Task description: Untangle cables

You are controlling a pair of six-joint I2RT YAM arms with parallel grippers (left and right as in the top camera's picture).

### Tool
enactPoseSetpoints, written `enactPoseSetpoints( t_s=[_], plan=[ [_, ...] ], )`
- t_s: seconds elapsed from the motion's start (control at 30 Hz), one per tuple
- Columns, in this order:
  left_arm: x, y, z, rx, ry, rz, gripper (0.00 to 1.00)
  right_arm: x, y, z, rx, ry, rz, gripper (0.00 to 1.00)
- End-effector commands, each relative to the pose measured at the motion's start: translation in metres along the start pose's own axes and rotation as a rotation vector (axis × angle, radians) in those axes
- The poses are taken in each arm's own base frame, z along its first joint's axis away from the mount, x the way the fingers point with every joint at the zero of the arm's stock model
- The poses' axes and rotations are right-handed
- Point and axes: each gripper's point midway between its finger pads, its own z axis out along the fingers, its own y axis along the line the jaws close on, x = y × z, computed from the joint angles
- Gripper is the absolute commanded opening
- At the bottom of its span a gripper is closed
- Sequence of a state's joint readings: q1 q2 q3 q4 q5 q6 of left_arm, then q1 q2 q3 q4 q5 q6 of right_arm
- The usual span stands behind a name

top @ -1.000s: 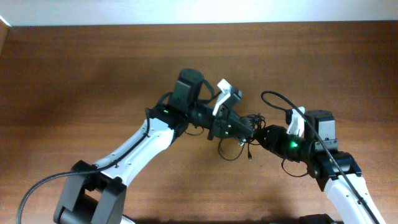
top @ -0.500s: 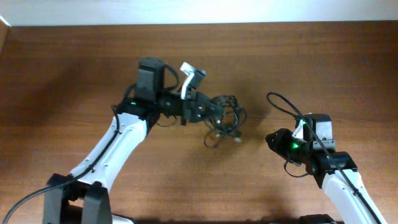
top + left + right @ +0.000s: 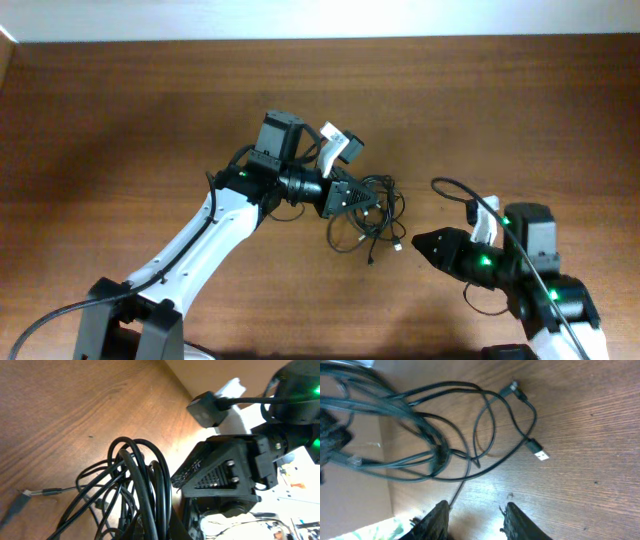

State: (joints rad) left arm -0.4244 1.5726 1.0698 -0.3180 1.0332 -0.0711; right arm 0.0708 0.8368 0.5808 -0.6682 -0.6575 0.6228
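Count two arms and two grippers over one bare wooden table [image 3: 120, 110]. You have one tangle of cables [image 3: 372, 214] held up in the air near mid-table, between the two grippers. The loops overlap too much to separate the cords by eye.

- Plug ends: the right wrist view shows three. One is a silver-tipped plug [image 3: 538, 453] hanging in the air above the wood, and the others are smaller dark connectors [image 3: 514, 387] at the top of a loop.
- Left gripper [image 3: 352, 196]: the jaws are pressed together on the bundle. In the left wrist view the strands [image 3: 142, 475] converge into its fingers at the lower edge.
- Right gripper [image 3: 418, 241]: it sits just beside the tangle's loose end, apart from it. Its fingers [image 3: 439, 516] are spread with only bare table between them — nothing is pinched.

A thicker black wire [image 3: 455, 186] arcs over the right arm, clear of the tangle. Nothing stands between the right gripper and the nearest loop.
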Motion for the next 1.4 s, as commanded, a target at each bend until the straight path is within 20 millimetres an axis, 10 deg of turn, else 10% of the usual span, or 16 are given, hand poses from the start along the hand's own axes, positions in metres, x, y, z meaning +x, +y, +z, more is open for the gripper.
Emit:
enactPoseSetpoints(
  t_s=[0.0,0.3,0.63,0.77,1.0,1.1,1.17,1.37],
  plan=[
    [-0.006,-0.032,-0.005,0.153,-0.009,0.057,0.00,0.007,0.016,-0.018,-0.051,-0.042,-0.075,0.34],
    [-0.014,-0.054,-0.010,0.283,-0.032,0.136,0.00,0.019,0.040,-0.023,-0.185,0.014,-0.124,0.32],
    [-0.009,-0.064,-0.003,0.308,-0.009,0.144,0.00,-0.034,0.045,-0.022,-0.131,-0.207,-0.284,0.39],
    [-0.008,-0.070,-0.005,0.348,-0.005,0.146,0.00,-0.032,0.040,-0.005,-0.148,-0.123,-0.256,0.06],
    [-0.017,-0.029,0.005,0.095,-0.039,0.146,0.08,0.006,0.108,-0.020,-0.642,0.099,-0.560,0.04],
    [-0.018,0.005,0.005,-0.096,-0.044,0.114,0.47,0.007,0.118,-0.028,-0.702,0.095,-0.625,0.04],
    [-0.013,0.023,0.002,-0.197,-0.030,0.079,0.99,0.007,0.118,-0.029,-0.705,0.090,-0.633,0.04],
    [0.008,0.054,-0.006,-0.384,0.020,-0.063,0.99,-0.018,0.110,-0.016,-0.578,-0.022,-0.611,0.04]
  ],
)
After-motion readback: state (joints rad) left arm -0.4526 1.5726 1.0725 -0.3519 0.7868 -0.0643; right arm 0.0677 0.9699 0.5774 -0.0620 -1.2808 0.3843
